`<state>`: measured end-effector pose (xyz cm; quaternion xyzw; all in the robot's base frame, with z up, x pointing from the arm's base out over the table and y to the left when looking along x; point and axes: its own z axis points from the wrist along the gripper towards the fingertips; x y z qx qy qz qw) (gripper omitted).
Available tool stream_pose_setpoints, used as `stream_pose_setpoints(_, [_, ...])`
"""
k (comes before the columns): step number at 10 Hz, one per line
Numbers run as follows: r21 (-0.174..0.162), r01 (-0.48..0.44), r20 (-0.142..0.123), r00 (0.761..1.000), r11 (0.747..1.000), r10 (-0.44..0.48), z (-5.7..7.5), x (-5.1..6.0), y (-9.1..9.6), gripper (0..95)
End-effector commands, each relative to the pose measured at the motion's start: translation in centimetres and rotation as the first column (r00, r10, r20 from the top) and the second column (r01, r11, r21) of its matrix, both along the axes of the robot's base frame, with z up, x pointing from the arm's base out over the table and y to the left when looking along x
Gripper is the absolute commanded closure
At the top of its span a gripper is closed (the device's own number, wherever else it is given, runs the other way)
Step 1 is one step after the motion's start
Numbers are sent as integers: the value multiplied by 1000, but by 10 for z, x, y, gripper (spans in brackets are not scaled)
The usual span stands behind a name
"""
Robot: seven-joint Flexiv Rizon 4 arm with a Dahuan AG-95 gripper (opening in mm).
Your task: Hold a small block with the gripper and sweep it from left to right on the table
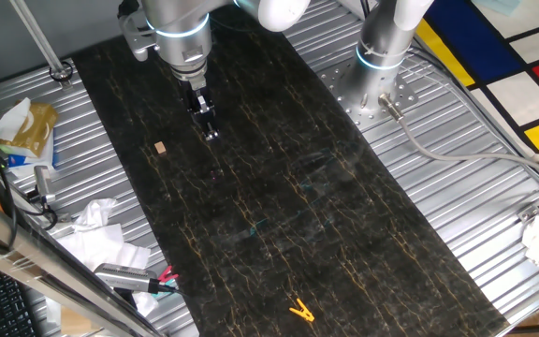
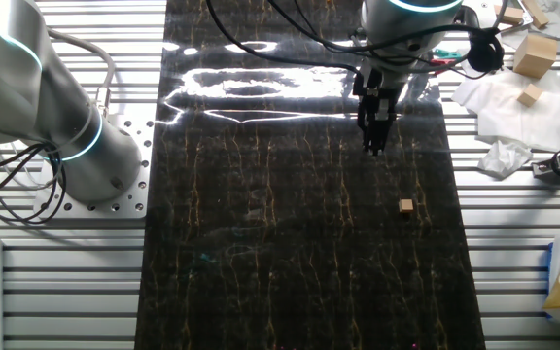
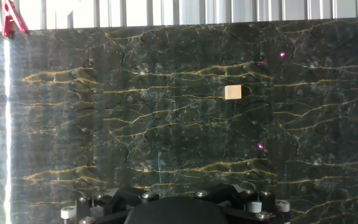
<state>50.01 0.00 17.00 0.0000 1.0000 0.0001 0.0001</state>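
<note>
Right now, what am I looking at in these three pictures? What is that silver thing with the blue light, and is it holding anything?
The silver thing is a robot arm. At its end sits the gripper, a small black hand with two fingers. It hangs over the table, a long dark slab with thin gold lines.

Two pictures come from cameras fixed at different sides of the table, so the same things look flipped around. The third comes from a camera on the robot's hand, looking down along the fingers.

On the table lies the small block, a tiny wood-coloured cube. The gripper is not holding it; the block sits apart from the fingers. The fingers are open.

A yellow clip lies far down the table. The silver arm's base stands on the metal beside the table.
</note>
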Motion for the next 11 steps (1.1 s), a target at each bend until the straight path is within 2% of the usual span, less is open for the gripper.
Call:
stream_pose_setpoints(1, [21, 96, 63, 993, 995, -98, 0, 0, 0, 0])
stream_pose_setpoints(2, [18, 97, 63, 993, 995, -98, 0, 0, 0, 950])
stream_pose_setpoints(7, [16, 98, 62, 993, 995, -99, 1, 0, 0, 950])
stream_pose_setpoints(11, [7, 92, 73, 993, 996, -93, 1, 0, 0, 950])
